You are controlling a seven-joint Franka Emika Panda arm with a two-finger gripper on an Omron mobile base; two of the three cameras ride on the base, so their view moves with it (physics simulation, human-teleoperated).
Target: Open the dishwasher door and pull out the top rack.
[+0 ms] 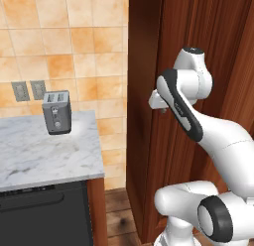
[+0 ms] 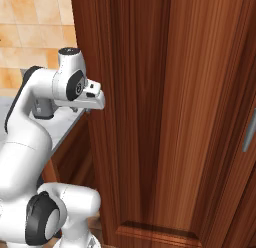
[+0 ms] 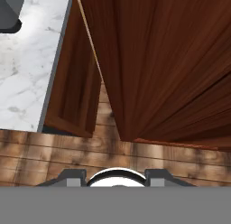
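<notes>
I see the tall brown wooden cabinet [image 1: 198, 36] beside my arm, the white marble counter [image 1: 44, 155] left of it, the matte black dishwasher door [image 1: 44, 215] shut beneath that counter, the grey toaster [image 1: 56, 112] on top; pincer state I cannot tell.

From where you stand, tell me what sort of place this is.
Most likely a home kitchen: a grey toaster on a marble counter, an orange tiled wall, and the black dishwasher door under the counter.

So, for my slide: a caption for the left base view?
Arm raised beside the tall wooden cabinet; dishwasher door shut under the marble counter.
</notes>
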